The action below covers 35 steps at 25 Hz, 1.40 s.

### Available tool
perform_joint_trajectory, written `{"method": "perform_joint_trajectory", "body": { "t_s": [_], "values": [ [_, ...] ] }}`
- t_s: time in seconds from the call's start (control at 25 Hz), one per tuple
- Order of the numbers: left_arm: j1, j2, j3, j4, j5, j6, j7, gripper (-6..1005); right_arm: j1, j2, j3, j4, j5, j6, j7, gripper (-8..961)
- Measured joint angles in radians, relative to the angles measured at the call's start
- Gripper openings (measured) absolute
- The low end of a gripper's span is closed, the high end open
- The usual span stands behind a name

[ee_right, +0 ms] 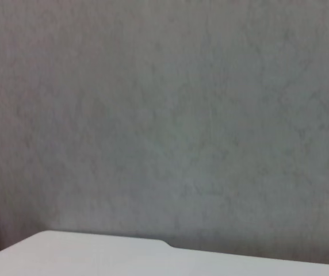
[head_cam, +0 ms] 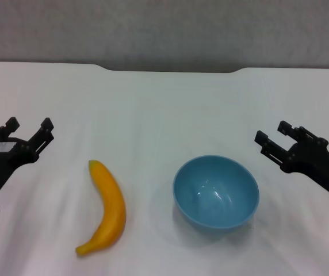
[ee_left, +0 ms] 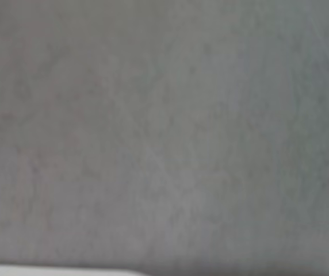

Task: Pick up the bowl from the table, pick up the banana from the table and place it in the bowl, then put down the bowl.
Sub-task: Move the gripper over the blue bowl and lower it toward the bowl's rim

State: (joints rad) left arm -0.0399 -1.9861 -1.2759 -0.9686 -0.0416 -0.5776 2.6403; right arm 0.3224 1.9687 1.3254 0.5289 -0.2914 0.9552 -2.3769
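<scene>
In the head view a light-blue bowl (head_cam: 216, 192) stands upright and empty on the white table (head_cam: 164, 109), right of centre near the front. A yellow-orange banana (head_cam: 107, 207) lies to its left, apart from it, one tip pointing away from me. My left gripper (head_cam: 29, 128) hovers at the left edge, left of the banana, fingers spread and empty. My right gripper (head_cam: 272, 135) hovers at the right, beside the bowl but apart from it, fingers spread and empty. Neither wrist view shows the bowl, the banana or any fingers.
The table's far edge has a shallow notch (head_cam: 173, 70) in front of a grey wall (head_cam: 164, 29). The wrist views show only that grey wall (ee_left: 164, 126) and a strip of the table's edge (ee_right: 124, 256).
</scene>
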Motion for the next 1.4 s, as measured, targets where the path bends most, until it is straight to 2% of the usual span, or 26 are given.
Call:
{"method": "perform_joint_trajectory", "body": {
  "t_s": [0.04, 0.08, 0.12, 0.24, 0.28, 0.32, 0.4, 0.44, 0.52, 0.56, 0.6, 0.76, 1.0, 1.28, 1.4],
  "values": [
    [0.018, 0.000, -0.010, -0.076, 0.031, 0.084, -0.002, 819, 0.000, 0.000, 0.000, 0.000, 0.000, 0.000, 0.000, 663],
    [0.033, -0.002, -0.017, -0.135, 0.056, 0.156, -0.003, 819, -0.012, -0.005, 0.004, 0.055, -0.034, -0.047, 0.035, 662],
    [0.033, -0.002, -0.017, -0.135, 0.056, 0.156, -0.003, 819, -0.025, -0.008, 0.008, 0.104, -0.073, -0.100, 0.075, 661],
    [0.073, -0.012, -0.026, -0.333, 0.120, 0.435, -0.001, 819, -0.066, -0.020, 0.024, 0.292, -0.255, -0.276, 0.247, 658],
    [0.077, -0.014, -0.023, -0.379, 0.127, 0.507, 0.004, 819, -0.082, -0.024, 0.033, 0.357, -0.341, -0.332, 0.322, 657],
    [0.075, -0.019, -0.015, -0.460, 0.135, 0.657, 0.024, 819, -0.095, -0.025, 0.041, 0.408, -0.424, -0.378, 0.398, 656],
    [0.058, -0.029, -0.016, -0.520, 0.134, 0.809, 0.051, 820, -0.112, -0.024, 0.063, 0.503, -0.612, -0.437, 0.577, 654],
    [0.058, -0.029, -0.016, -0.520, 0.134, 0.809, 0.051, 820, -0.116, -0.023, 0.077, 0.541, -0.731, -0.449, 0.690, 653],
    [0.023, -0.039, -0.022, -0.553, 0.124, 0.953, 0.083, 820, -0.111, -0.019, 0.105, 0.577, -0.921, -0.438, 0.902, 651],
    [-0.004, -0.042, -0.024, -0.566, 0.112, 1.039, 0.102, 820, -0.085, -0.018, 0.152, 0.599, -1.144, -0.381, 1.154, 650],
    [-0.004, -0.042, -0.024, -0.566, 0.112, 1.039, 0.102, 820, -0.085, -0.018, 0.152, 0.599, -1.144, -0.381, 1.154, 649],
    [-0.024, -0.042, -0.025, -0.581, 0.099, 1.107, 0.126, 821, 0.024, -0.010, 0.270, 0.593, -1.548, -0.201, 1.523, 645],
    [-0.047, -0.044, -0.033, -0.586, 0.098, 1.170, 0.141, 821, 0.172, 0.029, 0.425, 0.524, -1.902, 0.031, 1.763, 638],
    [-0.042, -0.046, -0.032, -0.581, 0.099, 1.158, 0.135, 822, 0.218, 0.030, 0.426, 0.523, -1.970, 0.081, 1.835, 631],
    [-0.043, -0.047, -0.033, -0.574, 0.102, 1.157, 0.134, 822, 0.261, 0.030, 0.420, 0.506, -1.983, 0.113, 1.879, 628]
  ]
}}
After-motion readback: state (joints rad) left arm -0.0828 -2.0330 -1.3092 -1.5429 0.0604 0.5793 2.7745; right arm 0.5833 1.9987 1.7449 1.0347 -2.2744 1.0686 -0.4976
